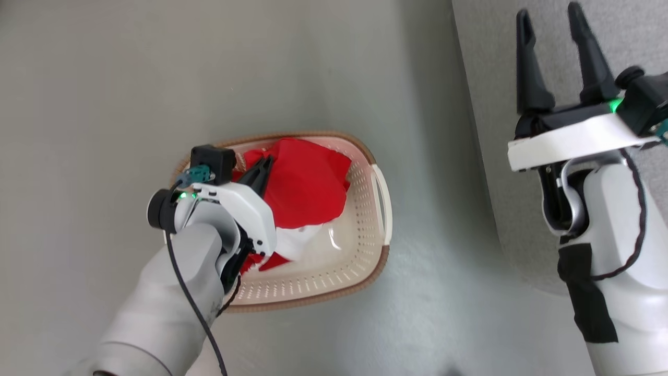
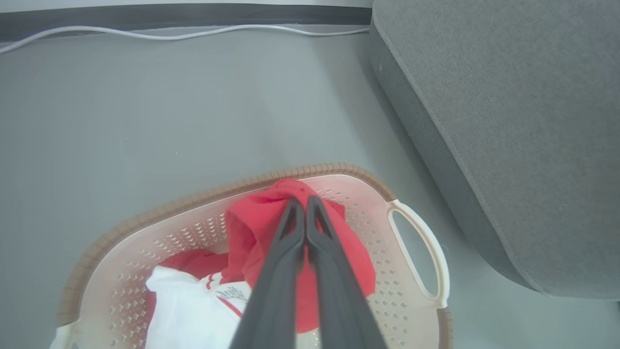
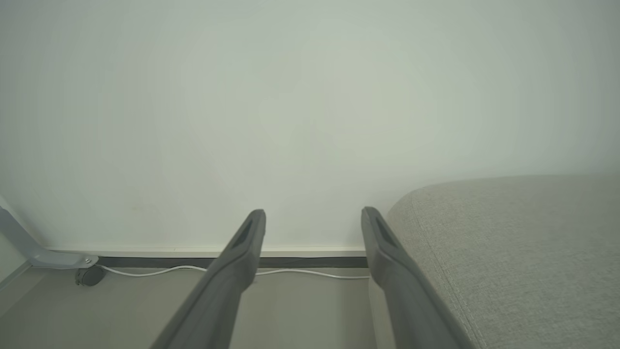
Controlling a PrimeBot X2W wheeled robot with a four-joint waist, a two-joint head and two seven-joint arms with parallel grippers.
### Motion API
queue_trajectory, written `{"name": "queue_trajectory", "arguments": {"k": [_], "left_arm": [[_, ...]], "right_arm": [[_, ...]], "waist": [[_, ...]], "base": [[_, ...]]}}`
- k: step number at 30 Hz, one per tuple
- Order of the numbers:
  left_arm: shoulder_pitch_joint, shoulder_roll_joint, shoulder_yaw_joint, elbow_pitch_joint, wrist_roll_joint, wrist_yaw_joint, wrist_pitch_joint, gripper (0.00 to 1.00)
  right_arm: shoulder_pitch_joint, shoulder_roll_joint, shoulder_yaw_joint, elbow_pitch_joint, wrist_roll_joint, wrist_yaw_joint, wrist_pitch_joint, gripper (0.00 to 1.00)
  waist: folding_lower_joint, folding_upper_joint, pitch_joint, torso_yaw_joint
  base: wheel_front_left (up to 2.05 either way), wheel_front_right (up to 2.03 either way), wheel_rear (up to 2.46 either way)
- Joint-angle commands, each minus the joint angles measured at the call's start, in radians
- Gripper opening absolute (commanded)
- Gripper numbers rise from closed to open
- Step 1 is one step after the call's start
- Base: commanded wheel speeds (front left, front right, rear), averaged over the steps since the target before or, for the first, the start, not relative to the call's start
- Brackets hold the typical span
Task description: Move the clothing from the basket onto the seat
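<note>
Left hand (image 1: 265,166) pinches the red clothing (image 1: 308,183) inside the 1 basket (image 1: 360,250), on the floor (image 1: 104,78) beside the seat (image 1: 490,78). Right hand (image 1: 549,21) gapes wide and empty; the garment's printed label (image 2: 232,293) is unreadable

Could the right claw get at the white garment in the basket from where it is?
Probably not without a big move. The right claw is open at the seat edge, well clear of the basket, and the left claw, shut on the red clothing, has its arm across part of the white garment.
</note>
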Motion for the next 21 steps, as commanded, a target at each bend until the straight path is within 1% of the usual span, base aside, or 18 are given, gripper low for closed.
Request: {"name": "queue_trajectory", "arguments": {"k": [1,8,10,21], "left_arm": [[0.033,0.021,0.039,-0.03,0.014,0.007,-0.013,0.0],[0.131,0.041,0.132,-0.121,0.092,0.013,-0.013,0.0],[0.145,0.042,0.146,-0.136,0.104,0.013,-0.013,0.0],[0.285,0.061,0.29,-0.293,0.229,-0.001,-0.013,0.0]], "right_arm": [[0.036,0.007,0.018,-0.014,-0.02,0.004,-0.006,1.0],[0.105,0.007,0.014,0.026,-0.013,0.004,-0.006,1.0],[0.115,0.007,0.013,0.031,-0.013,0.004,-0.006,1.0],[0.229,0.002,0.004,0.069,-0.003,0.004,-0.006,1.0]], "waist": [[0.0,0.0,-0.073,0.038],[0.0,0.0,-0.204,0.065],[0.0,0.0,-0.222,0.069],[0.0,0.0,-0.392,0.11]], "base": [[0.0,0.0,0.0],[0.0,0.0,0.0],[0.0,0.0,0.0],[0.0,0.0,0.0]]}}
